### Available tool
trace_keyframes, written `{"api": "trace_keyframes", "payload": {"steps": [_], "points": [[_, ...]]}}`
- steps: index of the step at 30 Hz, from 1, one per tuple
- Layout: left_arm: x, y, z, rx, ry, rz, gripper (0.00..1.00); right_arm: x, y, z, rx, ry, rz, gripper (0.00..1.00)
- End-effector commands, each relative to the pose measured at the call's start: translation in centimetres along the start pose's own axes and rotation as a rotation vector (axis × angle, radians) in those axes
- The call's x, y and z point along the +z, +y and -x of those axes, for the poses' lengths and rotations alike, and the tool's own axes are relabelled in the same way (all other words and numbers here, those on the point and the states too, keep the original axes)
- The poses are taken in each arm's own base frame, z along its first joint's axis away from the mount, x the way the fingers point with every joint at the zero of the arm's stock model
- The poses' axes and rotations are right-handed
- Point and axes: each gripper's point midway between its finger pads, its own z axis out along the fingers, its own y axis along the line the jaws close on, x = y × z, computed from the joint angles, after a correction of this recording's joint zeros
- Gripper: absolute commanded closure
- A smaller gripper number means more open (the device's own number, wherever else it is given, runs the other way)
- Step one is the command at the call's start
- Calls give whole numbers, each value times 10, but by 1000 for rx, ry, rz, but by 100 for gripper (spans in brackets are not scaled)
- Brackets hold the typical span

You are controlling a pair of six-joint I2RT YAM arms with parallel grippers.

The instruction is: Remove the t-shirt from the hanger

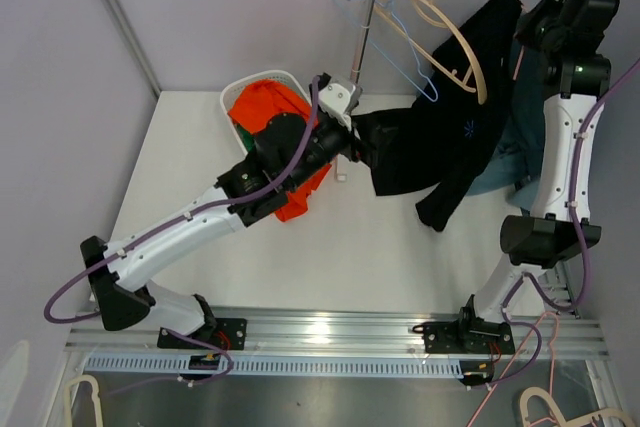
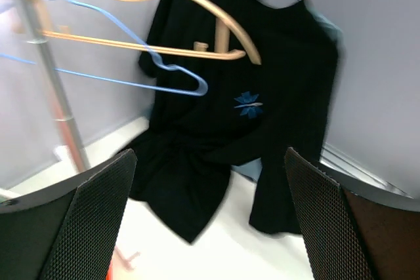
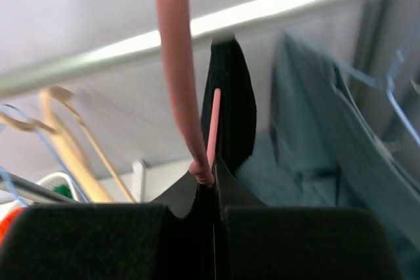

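The black t-shirt [image 1: 450,137] is soft, matte knit. It hangs from the right claw on a smooth, round-sectioned pink hanger [image 3: 177,63]. Its long axis runs from the collar at the rail down to the hem. From above, that line slants from upper right to lower left, and the lower cloth sags in loose folds onto the white desk [image 1: 330,257].

The left claw [image 2: 210,154] is spread wide and faces the shirt's front without touching it. Its pads [image 2: 98,214] have a fine mesh grain. The right claw [image 3: 215,181] is up at the rail, its jaws pressed together right at the foot of the pink hook. I cannot tell whether they pinch the collar or the hanger's neck.

The left wrist view, like the top view, shows the small blue emblem [image 2: 248,104] on the shirt's chest. In front of the shirt it shows a curved wooden hanger [image 2: 118,44], a thin blue wire hanger [image 2: 197,87] and the grey upright pole [image 2: 56,96]. Only the right wrist view shows the pink hook meeting the black collar, with a crumpled teal garment [image 3: 315,136] just beside the shirt. The top view shows a white lattice basket [image 1: 262,76] holding orange cloth [image 1: 265,107], partly hidden behind the left arm.
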Motion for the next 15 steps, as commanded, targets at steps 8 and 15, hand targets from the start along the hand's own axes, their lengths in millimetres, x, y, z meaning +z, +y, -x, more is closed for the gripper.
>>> {"api": "trace_keyframes", "payload": {"steps": [8, 15], "points": [[-27, -113, -81, 32, -17, -215, 1, -111, -32, -75, 186, 65, -350, 100], [-58, -166, -124, -59, -148, -350, 1, -164, -24, -114, 332, 71, -419, 100]]}}
